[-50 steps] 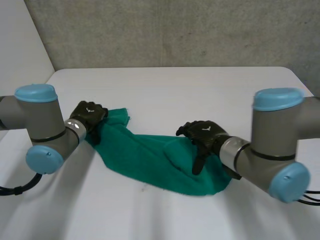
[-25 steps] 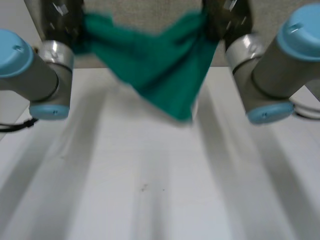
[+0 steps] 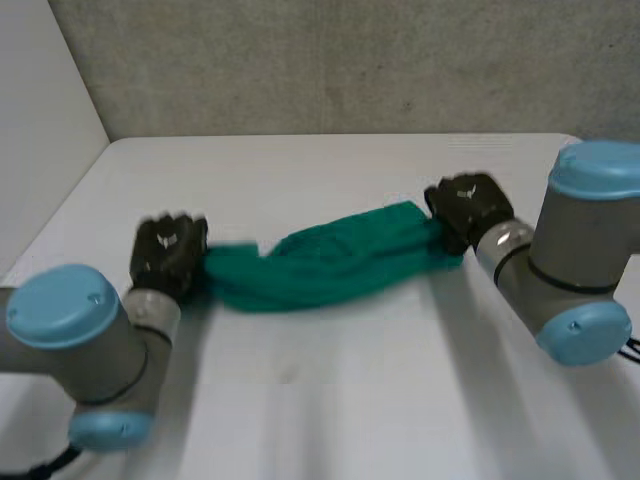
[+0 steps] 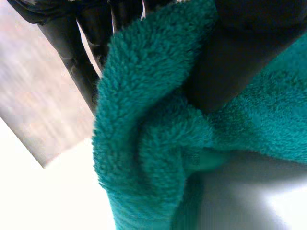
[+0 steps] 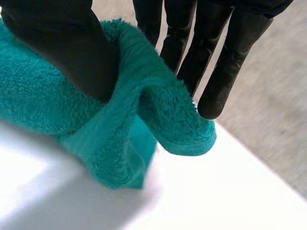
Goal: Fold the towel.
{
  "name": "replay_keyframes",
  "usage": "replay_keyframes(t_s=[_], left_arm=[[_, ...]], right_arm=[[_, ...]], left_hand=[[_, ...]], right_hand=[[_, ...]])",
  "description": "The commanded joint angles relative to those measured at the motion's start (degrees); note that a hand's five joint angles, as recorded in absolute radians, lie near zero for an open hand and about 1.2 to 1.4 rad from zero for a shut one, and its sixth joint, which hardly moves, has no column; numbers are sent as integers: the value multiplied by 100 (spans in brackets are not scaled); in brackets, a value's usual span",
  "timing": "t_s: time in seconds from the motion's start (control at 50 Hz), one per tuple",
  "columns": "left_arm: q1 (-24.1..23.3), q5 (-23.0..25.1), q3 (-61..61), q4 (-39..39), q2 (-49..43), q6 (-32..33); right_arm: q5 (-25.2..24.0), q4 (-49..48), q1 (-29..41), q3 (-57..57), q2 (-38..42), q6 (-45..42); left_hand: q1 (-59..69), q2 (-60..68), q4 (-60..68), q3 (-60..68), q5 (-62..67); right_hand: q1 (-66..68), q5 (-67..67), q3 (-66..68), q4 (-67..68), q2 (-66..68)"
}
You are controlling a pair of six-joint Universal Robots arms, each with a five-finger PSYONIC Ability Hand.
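Over white table [image 3: 330, 400], left hand [image 3: 168, 255] and right hand [image 3: 468, 205] pinch towel [image 3: 330, 262] ends.

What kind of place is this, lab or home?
Probably a lab test bench: a white table, a plain grey wall behind it, and a green towel pinched at its ends by the robot's left hand and right hand.

White table [image 3: 330, 400], rumpled green towel [image 3: 330, 265] in a band across its middle
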Motion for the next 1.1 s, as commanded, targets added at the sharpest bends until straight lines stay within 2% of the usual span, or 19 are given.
replay_keyframes(t_s=[0.02,0.04,0.12,0.28,0.4,0.48,0.5,0.58,0.64,0.72,0.78,0.8,0.82,0.84,0.94,0.96,1.1], left_arm=[[-96,-27,-335,-1824,309,-17],[-96,-27,-318,-2270,475,-17],[-131,-10,-169,-3124,862,53],[-193,43,762,-3268,1373,71],[-219,324,1729,-3355,707,229],[-237,605,2415,-3636,-84,782],[-246,675,2668,-3819,-399,1105],[-333,676,3196,-4163,-1024,1844],[-360,650,3356,-4269,-1272,2101],[-360,597,3470,-4261,-1536,2260],[-360,509,3646,-4261,-1677,2251],[-360,483,3681,-4261,-1694,2233],[-351,448,3708,-4252,-1686,2190],[-351,447,3708,-4243,-1659,2163],[-342,412,3646,-4173,-1396,2031],[-316,360,3385,-4068,-804,1787],[-105,351,2557,-3883,274,1337]], right_arm=[[-31,68,4,415,-6,-83],[-31,68,4,451,-24,-110],[-31,60,4,627,-173,-206],[-48,-2,4,935,-375,-207],[-233,-2,-5,1049,-402,-215],[-268,-2,-5,1067,-402,-215],[-268,-2,-5,1067,-411,-215],[-277,7,-5,1075,-411,-215],[-277,7,-5,1075,-411,-224],[-277,7,-5,1067,-411,-233],[-286,7,-5,1049,-402,-233],[-277,7,-5,1032,-402,-233],[-277,16,-5,1032,-402,-233],[-277,24,-5,1014,-402,-233],[-233,112,-40,979,-463,-504],[-216,165,-84,970,-568,-705],[-154,1147,-357,804,-1051,-2207]], left_hand=[[306,-536,-519,-510,35],[-1333,-2175,-2158,-2149,-1604],[-4303,-5144,-5127,-5118,-4573],[-4412,-5253,-5237,-5227,-4682],[-4109,-4950,-4933,-4924,-4379],[-4042,-4884,-4867,-4857,-4312],[-4025,-4866,-4849,-4840,-4295],[-4008,-4850,-4833,-4823,-4279],[-4024,-4866,-4849,-4840,-4295],[-3337,-4179,-4162,-4152,-3608],[-1341,-2183,-2166,-2156,-1612],[-434,-1276,-1259,-1249,-705],[1207,365,382,392,936],[1987,1146,1163,1172,1717],[1995,1153,1170,1180,1725],[1995,1153,1170,1180,1725],[1995,1153,1170,1180,1725]], right_hand=[[2477,1405,1260,1192,1259],[2477,1405,1260,1192,1259],[2477,1405,1260,1192,1259],[2477,1405,1260,1192,1259],[2477,1405,1260,1192,1259],[2477,1405,1260,1192,1259],[2477,1405,1260,1192,1259],[2477,1405,1260,1192,1259],[2477,1405,1260,1192,1259],[2477,1405,1260,1192,1259],[2477,1405,1260,1192,1259],[2477,1405,1260,1192,1259],[2477,1405,1260,1192,1259],[2477,1405,1260,1192,1259],[2477,1405,1260,1192,1259],[2477,1405,1260,1192,1259],[2477,1405,1260,1192,1259]])
